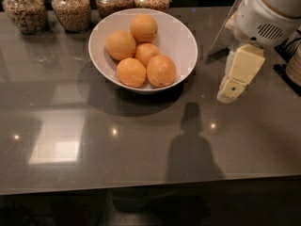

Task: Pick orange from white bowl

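A white bowl (183, 34) stands on the grey countertop at the back centre. It holds several oranges: one at the back (143, 28), one at the left (120, 45), one in the middle (146, 53) and two at the front (131, 72) (161, 71). My gripper (233, 84), cream-coloured under a white wrist housing (268, 13), hangs to the right of the bowl. It is well above the counter, apart from the bowl and the oranges, and holds nothing.
Several glass jars of grains (71, 8) line the back edge behind the bowl. A clear sign stand (225, 29) is behind the gripper. Dark items (294, 65) sit at the right edge. The counter's front edge (141, 186) runs across the bottom.
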You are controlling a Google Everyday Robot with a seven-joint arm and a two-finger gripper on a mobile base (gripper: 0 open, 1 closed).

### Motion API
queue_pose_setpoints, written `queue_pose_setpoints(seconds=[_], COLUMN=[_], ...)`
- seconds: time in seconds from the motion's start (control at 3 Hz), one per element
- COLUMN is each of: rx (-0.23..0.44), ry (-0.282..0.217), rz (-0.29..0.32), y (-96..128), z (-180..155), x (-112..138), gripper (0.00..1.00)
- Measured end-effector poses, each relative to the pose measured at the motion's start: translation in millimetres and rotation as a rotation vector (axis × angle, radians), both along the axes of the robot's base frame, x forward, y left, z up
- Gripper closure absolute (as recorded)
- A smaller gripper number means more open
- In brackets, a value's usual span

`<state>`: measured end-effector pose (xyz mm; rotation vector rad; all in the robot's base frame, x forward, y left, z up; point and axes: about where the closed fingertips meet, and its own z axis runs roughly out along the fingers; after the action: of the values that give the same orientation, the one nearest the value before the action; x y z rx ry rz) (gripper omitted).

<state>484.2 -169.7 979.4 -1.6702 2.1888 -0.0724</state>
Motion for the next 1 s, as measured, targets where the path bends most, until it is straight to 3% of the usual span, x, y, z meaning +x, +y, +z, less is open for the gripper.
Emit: queue_pose_setpoints(seconds=[0.67,1.0], rx=[0.080,0.080], ry=[-0.029,-0.029], rz=[-0.074,-0.074], y=[48.4,48.4], z=[11.3,11.3], x=[48.6,48.6], gripper=[0.00,0.00])
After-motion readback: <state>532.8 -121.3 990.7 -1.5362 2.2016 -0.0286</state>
